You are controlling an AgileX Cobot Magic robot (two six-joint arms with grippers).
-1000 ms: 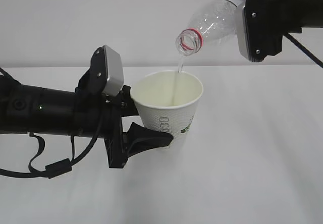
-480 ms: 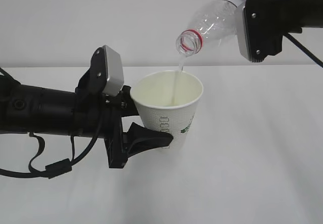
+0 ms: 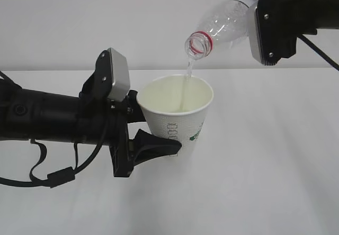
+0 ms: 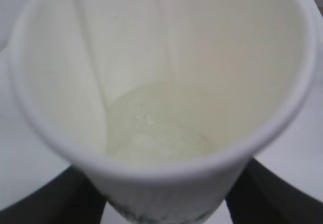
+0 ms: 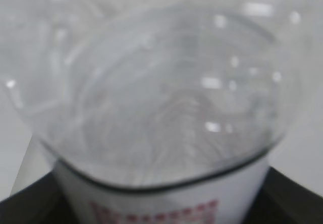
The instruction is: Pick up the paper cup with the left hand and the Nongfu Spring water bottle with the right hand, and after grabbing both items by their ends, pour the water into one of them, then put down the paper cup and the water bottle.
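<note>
My left gripper (image 3: 159,124) is shut on the lower part of the white paper cup (image 3: 177,121), which it holds upright above the table. In the left wrist view the cup (image 4: 166,57) fills the frame, with a shallow pool of water (image 4: 156,133) at its bottom and a black finger (image 4: 45,204) on either side. My right gripper (image 3: 259,26) is shut on the base end of the Nongfu Spring water bottle (image 3: 222,23), tilted with its red-ringed mouth down over the cup. A thin stream of water (image 3: 187,72) falls into the cup. The bottle (image 5: 171,98) fills the right wrist view.
A white table (image 3: 265,182) lies under both arms, with a plain pale wall behind. Black cables (image 3: 47,177) hang under the left arm. No other objects show.
Both arms hold their poses. The thin stream keeps running from the bottle into the cup.
</note>
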